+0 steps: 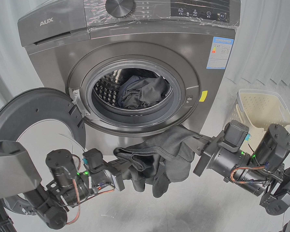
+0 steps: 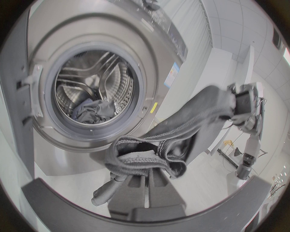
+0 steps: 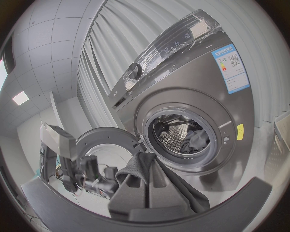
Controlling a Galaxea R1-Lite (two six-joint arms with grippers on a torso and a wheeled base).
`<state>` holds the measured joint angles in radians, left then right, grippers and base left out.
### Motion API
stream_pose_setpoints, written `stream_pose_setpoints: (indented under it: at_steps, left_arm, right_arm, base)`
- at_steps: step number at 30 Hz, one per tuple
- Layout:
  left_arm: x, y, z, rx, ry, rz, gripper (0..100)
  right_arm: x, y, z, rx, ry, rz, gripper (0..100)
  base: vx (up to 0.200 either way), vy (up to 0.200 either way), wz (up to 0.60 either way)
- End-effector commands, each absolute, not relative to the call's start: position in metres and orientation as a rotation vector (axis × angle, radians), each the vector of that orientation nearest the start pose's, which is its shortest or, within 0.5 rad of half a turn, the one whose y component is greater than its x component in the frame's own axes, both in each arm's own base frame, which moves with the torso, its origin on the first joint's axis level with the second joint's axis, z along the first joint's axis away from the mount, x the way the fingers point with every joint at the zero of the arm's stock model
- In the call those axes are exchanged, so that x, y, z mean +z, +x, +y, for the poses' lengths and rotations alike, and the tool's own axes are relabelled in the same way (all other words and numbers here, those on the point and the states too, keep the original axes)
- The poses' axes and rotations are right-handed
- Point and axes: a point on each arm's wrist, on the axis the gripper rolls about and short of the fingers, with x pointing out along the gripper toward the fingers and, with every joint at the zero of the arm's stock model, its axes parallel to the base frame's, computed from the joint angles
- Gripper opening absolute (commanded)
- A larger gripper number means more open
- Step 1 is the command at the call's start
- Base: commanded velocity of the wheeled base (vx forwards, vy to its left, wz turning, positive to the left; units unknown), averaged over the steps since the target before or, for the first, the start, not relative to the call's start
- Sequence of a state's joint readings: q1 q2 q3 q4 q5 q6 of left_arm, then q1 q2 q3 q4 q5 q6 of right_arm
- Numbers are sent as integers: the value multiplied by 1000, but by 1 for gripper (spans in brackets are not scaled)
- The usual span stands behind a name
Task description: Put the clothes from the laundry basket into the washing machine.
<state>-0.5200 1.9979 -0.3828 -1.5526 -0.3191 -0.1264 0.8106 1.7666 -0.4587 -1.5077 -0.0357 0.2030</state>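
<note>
I have one dark grey garment (image 1: 163, 156) slung between my two grippers in the lower middle of the head view, just below the mouth of the single washing machine (image 1: 131, 47). The left gripper (image 2: 148, 178) is pinched closed on its ribbed, banded end. The right gripper (image 3: 148, 169) is clamped on the other end, so the cloth sags between them with folds hanging down. The machine's one round door (image 1: 37, 118) stands swung wide at the left of the frame. Inside the drum (image 1: 106, 89) lies a heap of clothes (image 1: 140, 92), dark grey with a bluish piece. I think there are two items, though the bundle is too crumpled to count surely. One cream laundry basket (image 1: 262, 109) with perforated walls stands at the right, beside the machine and partly behind my right arm. On the machine's front I count two stickers: a blue-and-white label (image 1: 220, 52) at upper right and a small yellow sticker (image 1: 203, 96) beside the opening. One dial (image 1: 119, 4) sits top centre under clear film.
</note>
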Motion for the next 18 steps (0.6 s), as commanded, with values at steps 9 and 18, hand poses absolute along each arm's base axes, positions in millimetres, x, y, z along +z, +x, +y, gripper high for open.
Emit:
stream_pose_setpoints:
  at_steps: [9,18]
  left_arm:
    - [163,191,-107,-808,-190,-120,0]
    - [176,204,-92,-724,-191,-184,0]
  right_arm:
    - [163,181,179,769,292,-100,0]
    - [178,200,176,707,320,-172,0]
  base:
    - [0,0,0]
    - [0,0,0]
